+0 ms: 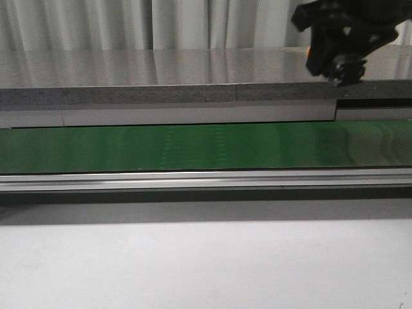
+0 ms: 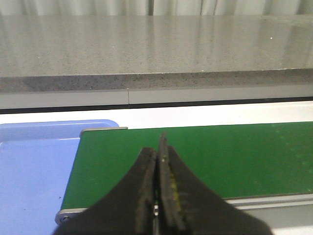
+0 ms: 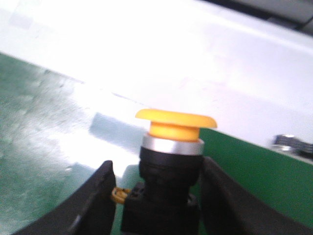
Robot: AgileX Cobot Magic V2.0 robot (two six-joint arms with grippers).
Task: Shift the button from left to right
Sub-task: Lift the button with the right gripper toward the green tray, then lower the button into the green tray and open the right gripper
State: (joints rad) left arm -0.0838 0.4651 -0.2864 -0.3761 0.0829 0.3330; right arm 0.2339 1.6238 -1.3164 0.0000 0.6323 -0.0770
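The button (image 3: pixel 168 147) has a yellow-orange mushroom cap, a silver collar and a black body. It stands upright between the fingers of my right gripper (image 3: pixel 157 165), which is shut on its body. In the front view the right gripper (image 1: pixel 341 64) hangs high at the far right, above the green belt (image 1: pixel 193 145), with an orange sliver of the button's cap and its black body below the fingers showing. My left gripper (image 2: pixel 159 147) is shut and empty over the left end of the green belt (image 2: pixel 244 156). It does not show in the front view.
A blue tray (image 2: pixel 34 166) lies just past the belt's left end. A grey speckled counter (image 1: pixel 161 96) runs behind the belt and a metal rail (image 1: pixel 193 179) along its front. A white table surface (image 1: pixel 193 264) lies nearest the robot.
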